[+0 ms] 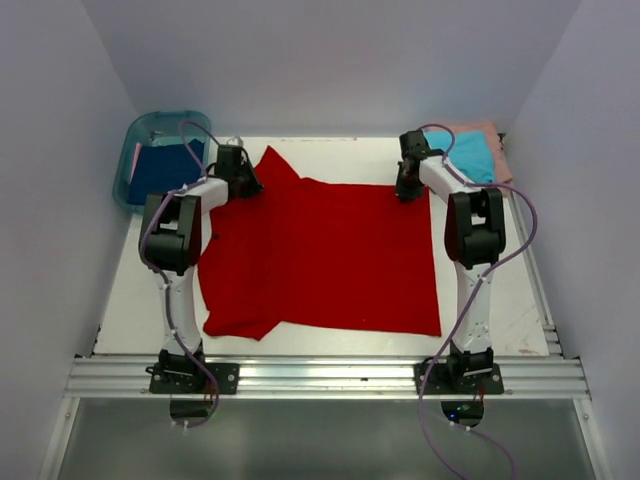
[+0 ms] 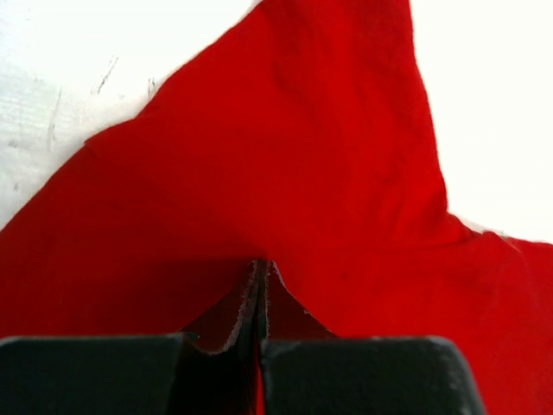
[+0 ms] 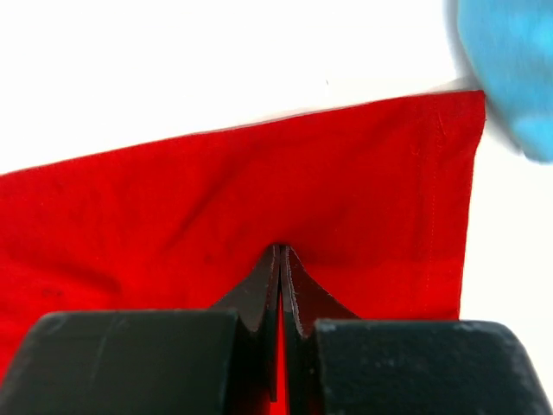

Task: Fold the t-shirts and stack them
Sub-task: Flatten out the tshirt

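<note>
You have the red t-shirt (image 1: 320, 250) lying spread over the middle of the white table (image 1: 130, 300), its body flat and one sleeve pointing toward the far edge on the left. Your left gripper (image 1: 240, 180) sits at the shirt's far left, by the base of that sleeve. In the left wrist view its fingers (image 2: 246, 298) are pressed together with a fold of red cloth pinched between them. Your right gripper (image 1: 407, 187) is at the shirt's far right corner. In the right wrist view its fingers (image 3: 263, 290) are likewise closed tight on the red fabric, just in from the stitched hem. The teal t-shirt (image 1: 470, 155) lies at the far right corner of the table, just beside your right gripper, resting on top of the pink t-shirt (image 1: 492, 140), whose edge shows behind and to the right of it. The dark blue t-shirt (image 1: 165, 172) sits inside the teal tub (image 1: 160, 122) at the far left.
</note>
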### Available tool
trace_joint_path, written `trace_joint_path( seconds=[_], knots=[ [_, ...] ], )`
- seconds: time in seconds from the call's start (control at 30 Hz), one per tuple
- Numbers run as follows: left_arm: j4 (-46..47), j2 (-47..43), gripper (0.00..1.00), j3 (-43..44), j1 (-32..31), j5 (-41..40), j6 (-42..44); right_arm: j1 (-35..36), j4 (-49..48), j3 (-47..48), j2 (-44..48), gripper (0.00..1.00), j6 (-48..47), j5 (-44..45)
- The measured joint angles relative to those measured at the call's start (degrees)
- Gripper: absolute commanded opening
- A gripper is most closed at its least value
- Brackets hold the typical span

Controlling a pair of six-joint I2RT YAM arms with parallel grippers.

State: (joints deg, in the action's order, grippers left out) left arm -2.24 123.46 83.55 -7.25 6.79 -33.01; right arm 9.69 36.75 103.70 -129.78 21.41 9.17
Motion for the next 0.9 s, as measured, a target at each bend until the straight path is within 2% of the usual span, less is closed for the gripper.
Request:
trace_joint_path(
  seconds=[0.53,0.73,0.9],
  knots=[
    [-3.26,12.79,0.0,18.73,1.09,-2.62,-0.87,-2.05,1.22,11.98,-7.45,0.0,1.11,-0.02],
    [-1.42,13.38,0.0,19.06,2.27,-1.25,-0.83,-4.24,1.6,18.6,-11.39,0.0,1.75,-0.02],
    [8.74,11.56,0.0,11.93,3.21,2.47,-0.83,-5.01,-4.13,14.25,-9.49,0.0,1.42,-1.9]
  ],
)
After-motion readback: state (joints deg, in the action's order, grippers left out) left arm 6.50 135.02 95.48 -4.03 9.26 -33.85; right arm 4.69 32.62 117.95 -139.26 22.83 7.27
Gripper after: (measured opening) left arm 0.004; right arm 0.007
